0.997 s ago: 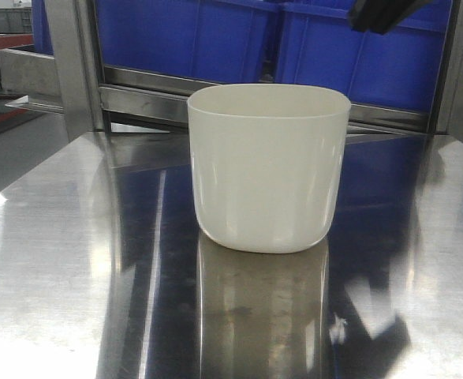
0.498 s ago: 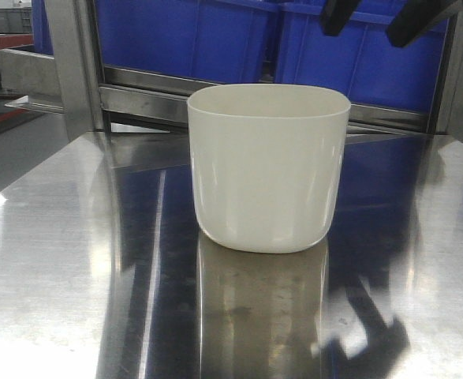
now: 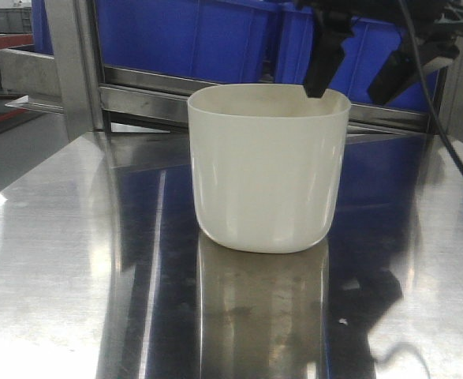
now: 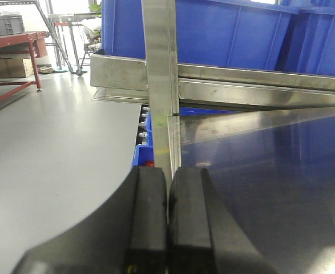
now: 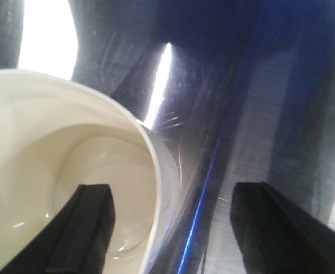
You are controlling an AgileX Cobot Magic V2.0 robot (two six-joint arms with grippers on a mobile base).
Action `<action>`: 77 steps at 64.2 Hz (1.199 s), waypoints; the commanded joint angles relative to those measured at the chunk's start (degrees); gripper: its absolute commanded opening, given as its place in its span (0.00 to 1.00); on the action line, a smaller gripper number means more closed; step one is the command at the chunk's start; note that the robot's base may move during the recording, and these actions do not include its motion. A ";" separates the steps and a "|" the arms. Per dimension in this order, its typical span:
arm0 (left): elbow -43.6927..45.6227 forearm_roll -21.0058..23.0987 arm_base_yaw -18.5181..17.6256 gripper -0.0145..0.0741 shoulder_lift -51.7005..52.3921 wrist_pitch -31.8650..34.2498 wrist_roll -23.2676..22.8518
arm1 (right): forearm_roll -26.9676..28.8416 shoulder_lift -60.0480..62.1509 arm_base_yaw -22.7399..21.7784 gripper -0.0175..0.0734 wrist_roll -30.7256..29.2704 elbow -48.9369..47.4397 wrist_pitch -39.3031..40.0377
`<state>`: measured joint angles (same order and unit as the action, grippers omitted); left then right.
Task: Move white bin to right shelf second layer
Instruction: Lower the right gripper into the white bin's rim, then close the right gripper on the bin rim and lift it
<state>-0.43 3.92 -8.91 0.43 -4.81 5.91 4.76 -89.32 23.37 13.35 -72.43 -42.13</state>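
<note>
The white bin (image 3: 266,174) stands upright on the shiny steel tabletop (image 3: 73,260), a glossy cream tub with a rounded-square rim. My right gripper (image 3: 357,75) is open above the bin's right rim. One finger (image 3: 323,67) reaches just inside the rim and the other (image 3: 393,75) hangs outside it. In the right wrist view the bin (image 5: 47,148) fills the left, and the gripper (image 5: 176,228) straddles its wall without touching it. My left gripper (image 4: 168,211) is shut and empty, off the table's left edge. I cannot tell which rack level is the right shelf second layer.
Behind the bin a steel rack rail (image 3: 152,99) carries large blue crates (image 3: 192,35). An upright steel post (image 3: 73,63) stands at the back left, and it also shows in the left wrist view (image 4: 160,74). Grey floor (image 4: 53,148) lies left of the table.
My right gripper has come down from the top right edge of the front view, opened, and one finger now dips inside the bin's right rim. The bin has not moved.
</note>
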 commanded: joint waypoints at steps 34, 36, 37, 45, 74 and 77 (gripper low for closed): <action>-2.11 0.31 -0.21 0.26 0.80 4.81 -0.20 | 1.32 -6.31 0.05 0.80 -0.75 -2.18 2.53; -2.11 0.31 -0.21 0.26 0.80 4.81 -0.20 | 1.41 -6.69 0.05 0.80 -0.75 -2.18 2.47; -2.11 0.31 -0.21 0.26 0.80 4.81 -0.20 | 1.46 -6.84 0.05 0.80 -0.75 -2.18 2.47; -2.11 0.31 -0.21 0.26 0.80 4.81 -0.20 | 2.11 -8.15 0.05 0.80 -0.75 -2.18 2.52; -2.11 0.31 -0.21 0.26 0.80 4.81 -0.20 | 2.90 -6.77 0.62 0.27 -0.70 -4.14 3.69; -2.11 0.31 -0.21 0.26 0.80 4.81 -0.20 | 2.85 -5.57 0.62 0.26 -0.70 -4.60 4.74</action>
<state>-0.43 3.92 -8.91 0.43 -4.81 5.91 7.51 -99.32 23.98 13.22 -74.37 -40.79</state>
